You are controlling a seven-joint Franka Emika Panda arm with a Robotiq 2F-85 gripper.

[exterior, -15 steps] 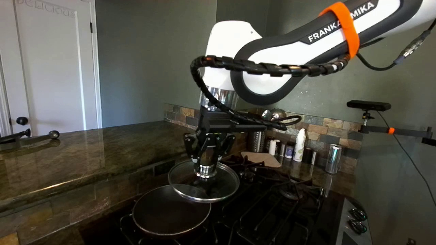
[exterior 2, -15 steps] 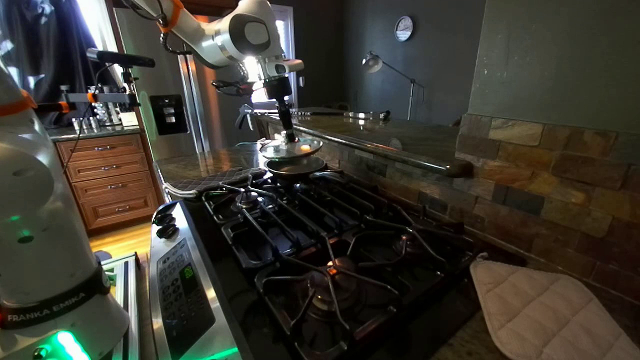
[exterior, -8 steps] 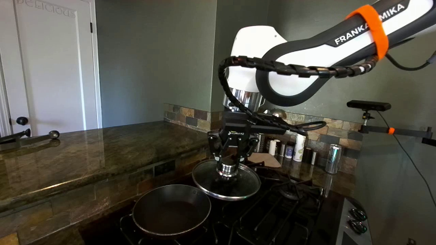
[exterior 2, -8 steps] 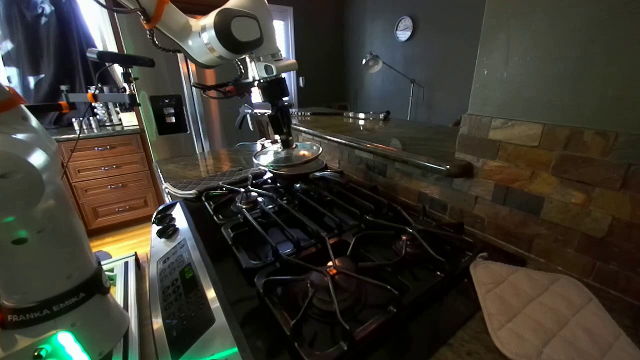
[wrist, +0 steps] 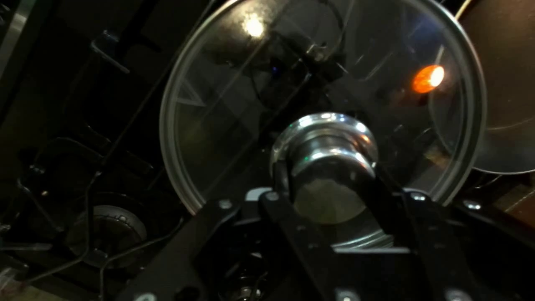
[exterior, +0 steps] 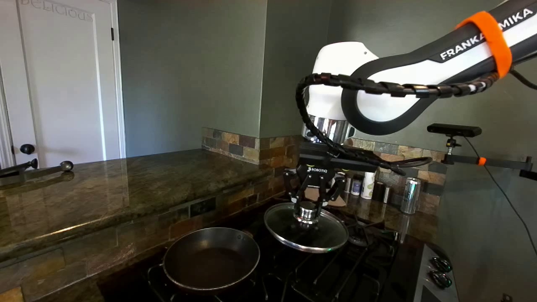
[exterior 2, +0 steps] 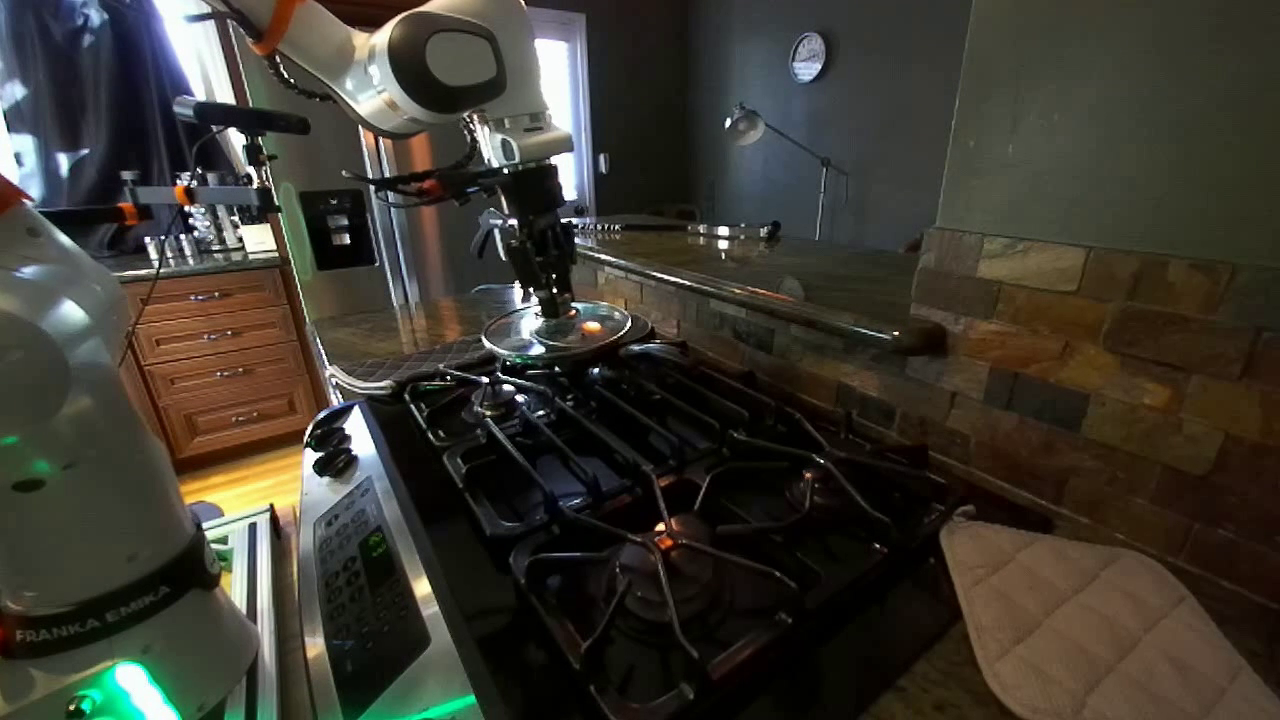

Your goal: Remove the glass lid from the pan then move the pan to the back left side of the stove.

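On the stove (exterior 2: 590, 450), below the edge of the raised table (exterior: 138, 184), sits the pan (exterior: 212, 259), uncovered & in clear sight in an exterior view. W/ the lid (exterior 2: 540, 342) in front, most of it's hidden in an exterior view, just a bit of rim showing. Wrist view cuts the pan off at right & the lid at top; grates (wrist: 88, 209) are v. dark there, hard to make out thru the lid. Can't tell how high the lid hangs over them, or if it's level.

Nearby: jars (exterior: 356, 186) on the lower table (exterior: 379, 211), some partly hidden behind the hand (exterior: 308, 207); steel can (exterior: 410, 196) farther along. Pale pad (exterior 2: 1100, 620) off a stove corner, cut off by the frame. Dark mat (exterior 2: 425, 362) by the stove's far edge, nr. the pan. Cable (exterior: 402, 89) crosses in front of the arm (exterior: 390, 111). Lid's just beside the pan, apart in an exterior view, tho its rim overlaps the pan's in wrist view.

Hand pinches the lid's knob (wrist: 330, 144), fingers (wrist: 281, 179) on either side, spread only as wide as the knob.
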